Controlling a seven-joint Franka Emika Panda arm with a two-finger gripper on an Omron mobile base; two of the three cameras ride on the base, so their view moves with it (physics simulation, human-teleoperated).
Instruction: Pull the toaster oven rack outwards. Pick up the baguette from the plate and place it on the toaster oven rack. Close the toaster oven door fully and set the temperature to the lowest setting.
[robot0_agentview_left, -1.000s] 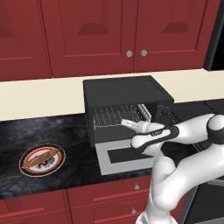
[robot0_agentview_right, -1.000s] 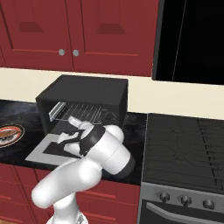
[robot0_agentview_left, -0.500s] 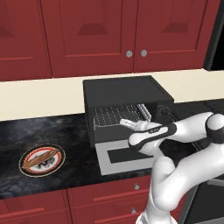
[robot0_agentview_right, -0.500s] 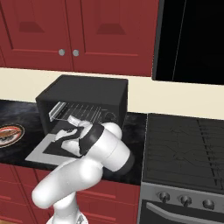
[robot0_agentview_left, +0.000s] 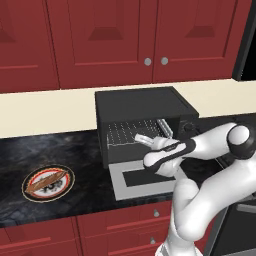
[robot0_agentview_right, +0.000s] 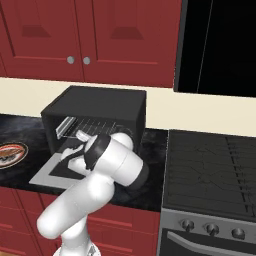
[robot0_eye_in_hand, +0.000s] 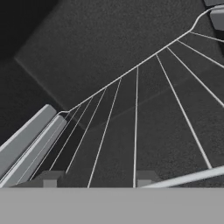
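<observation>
Gripper: the gripper sits at the mouth of the toaster oven, its two dark fingertips part way in and straddling several of the rack's wires at its front edge; whether they already pinch a wire cannot be told.
Reason for the pose: judged from the task, the arm reaches in low and level so the fingers can catch the front wire and draw the shelf straight out over the lowered door.
Toaster oven rack: the toaster oven rack lies flat inside the cavity, not yet pulled out; its wide side runs across the oven, and the thin wires run from front to back, fanning away from the hand camera.
Toaster oven door: the toaster oven door hangs open, lying roughly level in front of the cavity with its dark window facing up, directly under the hand.
Baguette: the baguette rests on the plate, its long axis lying slantwise across the dish, one end pointing toward the oven.
Plate: on the dark counter, well to the left of the oven and apart from the arm.
Stage: first step, rack pull, seemingly about to begin.
</observation>
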